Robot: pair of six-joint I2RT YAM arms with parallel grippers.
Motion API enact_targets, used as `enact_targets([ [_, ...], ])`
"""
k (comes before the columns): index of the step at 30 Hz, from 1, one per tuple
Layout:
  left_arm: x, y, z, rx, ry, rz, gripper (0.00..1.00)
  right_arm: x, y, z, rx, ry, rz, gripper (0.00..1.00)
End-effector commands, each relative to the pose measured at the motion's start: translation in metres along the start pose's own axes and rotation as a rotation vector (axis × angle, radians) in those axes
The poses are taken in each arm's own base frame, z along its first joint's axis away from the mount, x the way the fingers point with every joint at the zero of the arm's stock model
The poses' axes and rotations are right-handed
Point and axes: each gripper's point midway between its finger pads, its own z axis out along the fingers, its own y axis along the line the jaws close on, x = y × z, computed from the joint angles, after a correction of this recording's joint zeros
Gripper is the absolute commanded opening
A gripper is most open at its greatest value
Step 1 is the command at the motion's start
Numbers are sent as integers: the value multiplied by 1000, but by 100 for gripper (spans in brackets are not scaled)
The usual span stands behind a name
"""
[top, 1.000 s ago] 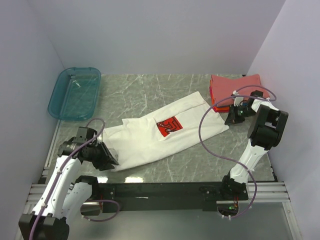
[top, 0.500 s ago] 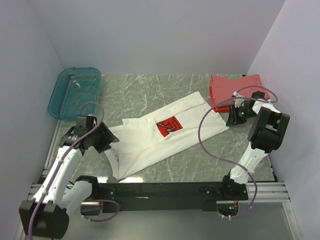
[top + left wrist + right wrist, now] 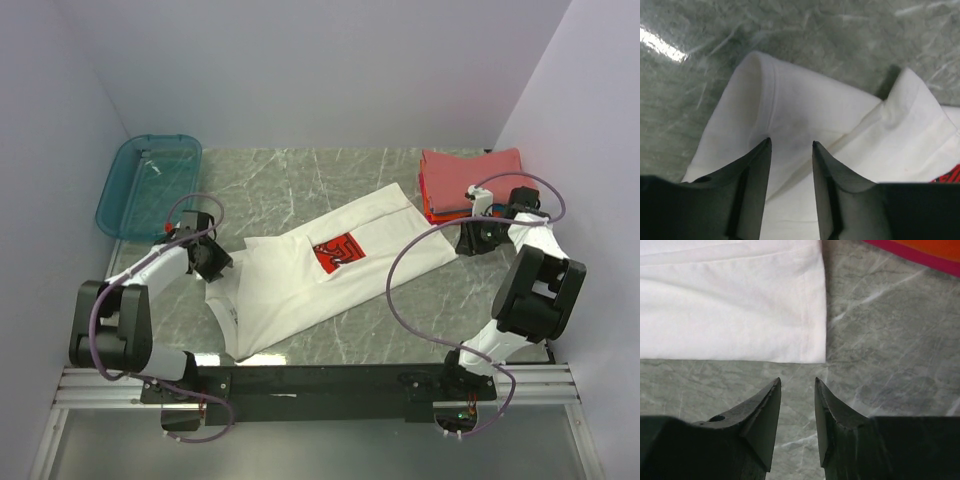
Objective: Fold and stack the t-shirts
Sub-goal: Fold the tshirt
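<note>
- Bare tabletop is left open across the far middle, between the teal bin and the folded stack.
- The centre is covered diagonally by the white tee.
- A purple cable is looped over the tee's right end.
- A bare strip is seen under the right pincer, between tee hem and stack.
- Both sides are closed off by walls.

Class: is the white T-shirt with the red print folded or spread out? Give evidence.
Partly folded: the white T-shirt with red print lies as a long narrow band, layers overlapping at its left end.
</note>
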Motion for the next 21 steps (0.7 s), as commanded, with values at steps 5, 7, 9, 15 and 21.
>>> enact_targets([
  [5,-24,-11,26,-28,-62,0,41,-27,22,-20,-62,-127,-86,42],
  [7,-31,-19,28,-21,-71,10,40,-30,30,-21,-81,-136,-102,42],
  [9,-41,-27,33,-29,-89,23,39,-32,42,-21,-98,-139,-140,42],
  [15,-63,-54,55,-40,-65,90,37,-46,88,-19,-159,-183,-285,41],
  [21,-88,-93,83,-16,-30,151,36,-64,154,-18,-275,-226,-518,40],
])
